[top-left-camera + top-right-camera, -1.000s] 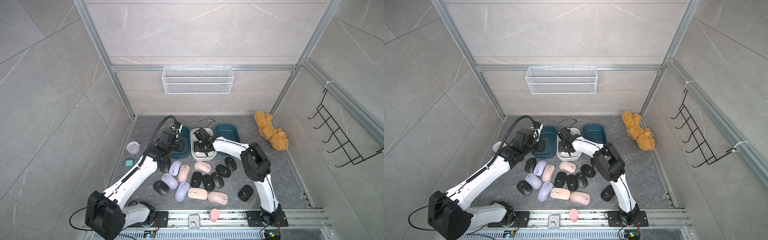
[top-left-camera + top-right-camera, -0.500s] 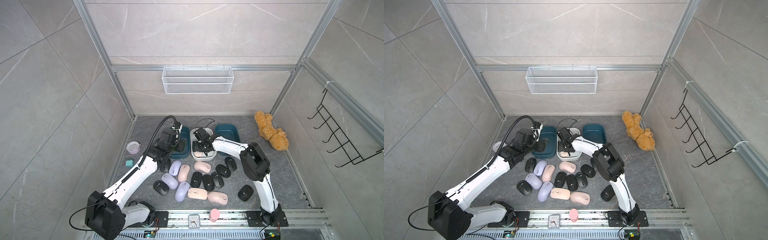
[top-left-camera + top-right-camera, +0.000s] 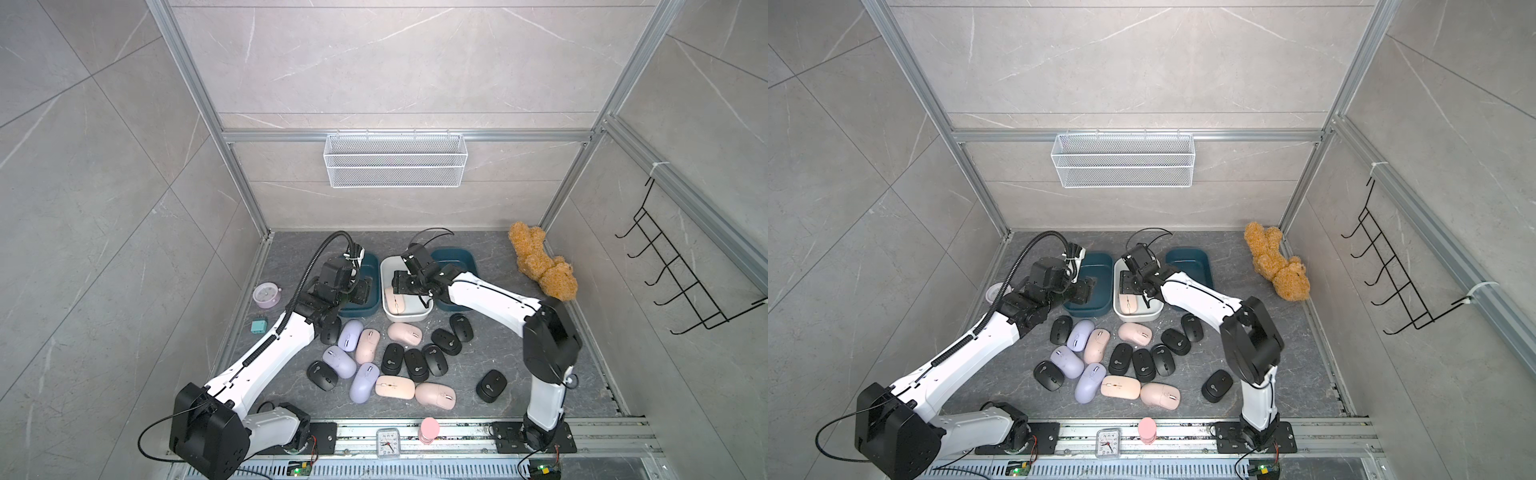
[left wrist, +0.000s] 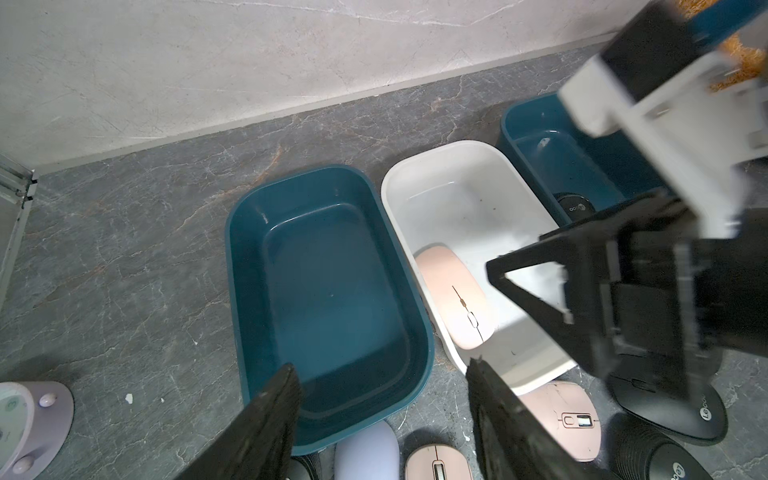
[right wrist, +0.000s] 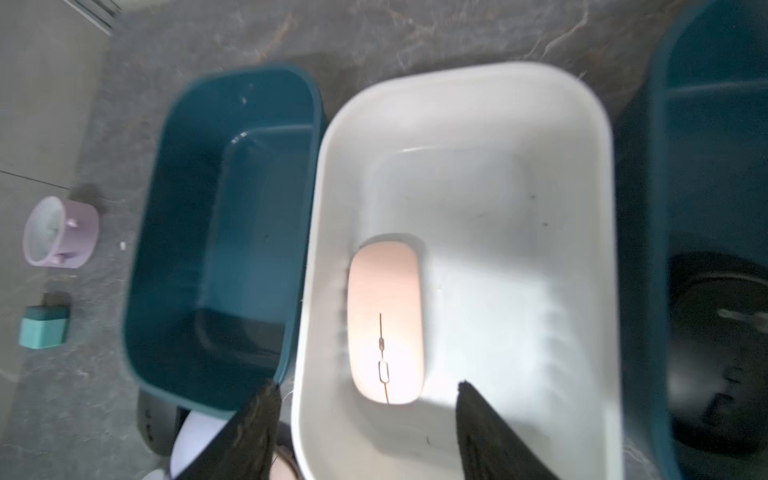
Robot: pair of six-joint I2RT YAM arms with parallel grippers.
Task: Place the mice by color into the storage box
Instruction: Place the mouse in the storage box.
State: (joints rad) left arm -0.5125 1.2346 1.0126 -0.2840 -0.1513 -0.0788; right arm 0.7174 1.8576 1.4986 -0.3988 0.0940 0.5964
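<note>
R gripper [image 5: 365,385] hangs over the white box [image 5: 457,70], jaws apart, nothing btwn them. A pink mouse [image 5: 386,320] lies flat on that box's floor below, untouched. L gripper [image 4: 382,365] hovers at the near end of the left teal box [image 4: 291,174], also spread & empty; nothing in that box. The right teal box [image 3: 457,259] holds one black mouse [image 4: 575,205]. In both top views the 3 boxes sit at 12 o'clock of the pile [image 3: 392,357] on the surface [image 3: 498,340]: lavender mice [image 3: 350,334] toward 9, blacks from center to 3, and a lone black mouse [image 3: 491,385] off at 4. Handling, prob.: light, stiff plastic shells with smooth domed tops, so likely slippery. Best hold looks like low across the two long sides at mid-body, not on the dome or the wheel. Neighbors touch on several, so pick outer ones first, or the jaws may not fit beside them.
</note>
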